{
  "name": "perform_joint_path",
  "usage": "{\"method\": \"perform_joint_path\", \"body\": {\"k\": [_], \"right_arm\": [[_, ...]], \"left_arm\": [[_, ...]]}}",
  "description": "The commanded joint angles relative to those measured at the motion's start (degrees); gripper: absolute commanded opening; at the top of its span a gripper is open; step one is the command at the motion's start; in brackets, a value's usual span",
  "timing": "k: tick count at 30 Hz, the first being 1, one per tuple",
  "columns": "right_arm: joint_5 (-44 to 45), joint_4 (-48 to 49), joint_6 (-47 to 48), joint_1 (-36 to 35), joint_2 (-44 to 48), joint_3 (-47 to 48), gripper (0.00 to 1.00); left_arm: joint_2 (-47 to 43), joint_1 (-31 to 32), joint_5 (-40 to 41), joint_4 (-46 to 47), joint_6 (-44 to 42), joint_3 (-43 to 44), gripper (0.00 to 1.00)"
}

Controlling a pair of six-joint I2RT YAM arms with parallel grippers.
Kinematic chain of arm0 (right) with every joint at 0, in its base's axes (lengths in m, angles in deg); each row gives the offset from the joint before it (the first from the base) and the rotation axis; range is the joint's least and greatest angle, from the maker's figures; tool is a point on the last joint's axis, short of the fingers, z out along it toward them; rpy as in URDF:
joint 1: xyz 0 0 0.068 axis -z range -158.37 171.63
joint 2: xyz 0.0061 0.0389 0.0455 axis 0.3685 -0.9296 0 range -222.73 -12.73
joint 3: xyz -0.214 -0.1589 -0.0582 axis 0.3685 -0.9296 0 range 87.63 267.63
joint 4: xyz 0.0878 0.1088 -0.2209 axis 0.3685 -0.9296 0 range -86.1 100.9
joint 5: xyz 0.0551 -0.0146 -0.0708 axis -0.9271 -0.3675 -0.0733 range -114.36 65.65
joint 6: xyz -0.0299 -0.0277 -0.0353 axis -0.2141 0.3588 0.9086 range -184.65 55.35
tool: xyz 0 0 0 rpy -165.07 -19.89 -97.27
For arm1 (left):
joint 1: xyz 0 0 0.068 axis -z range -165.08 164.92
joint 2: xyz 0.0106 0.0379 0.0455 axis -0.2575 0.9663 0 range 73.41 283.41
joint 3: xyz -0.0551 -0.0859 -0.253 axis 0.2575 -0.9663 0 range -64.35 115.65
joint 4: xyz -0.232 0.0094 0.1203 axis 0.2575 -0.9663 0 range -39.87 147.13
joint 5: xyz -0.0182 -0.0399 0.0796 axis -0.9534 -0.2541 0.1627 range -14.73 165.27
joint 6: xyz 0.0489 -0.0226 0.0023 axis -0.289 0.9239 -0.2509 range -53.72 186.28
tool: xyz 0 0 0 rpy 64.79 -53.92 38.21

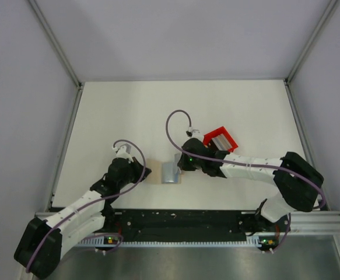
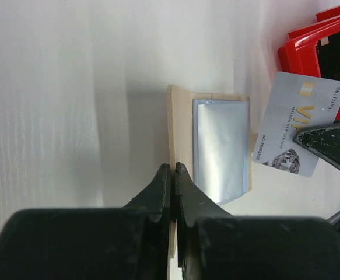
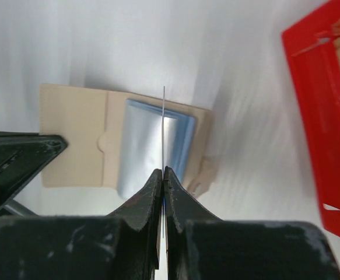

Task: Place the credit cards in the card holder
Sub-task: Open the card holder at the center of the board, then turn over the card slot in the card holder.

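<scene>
Both grips seemingly served insertion: the left pincer [image 2: 174, 173] clamped the flat beige-tan folding card holder [image 3: 70, 137] steady on the white bench [image 1: 129, 111] while the right pincer [image 3: 163, 175] pinched a thin silver-white credit card [image 2: 301, 125] near its pocket.

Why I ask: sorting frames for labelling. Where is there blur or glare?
Left wrist: glare on the card holder pockets; left end effector dark, out of focus. Right wrist: red tray blurred; credit card just an edge-on line. Top external: even light, soft shadows.
</scene>
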Motion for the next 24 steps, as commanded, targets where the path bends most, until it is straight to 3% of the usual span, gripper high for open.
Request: {"method": "perform_joint_path", "body": {"k": [1,24], "right_arm": [[1.53,-0.72,-0.33,1.01,3.65,-3.61,0.0],[3.29,3.24,-2.01,1.54,8.58,-7.4,0.0]], "left_arm": [[-0.71,0.03,-0.36,1.25,-0.69,-0.16,0.0],[-0.36,0.12,-0.09,1.25,-0.78,-0.33,0.0]]}}
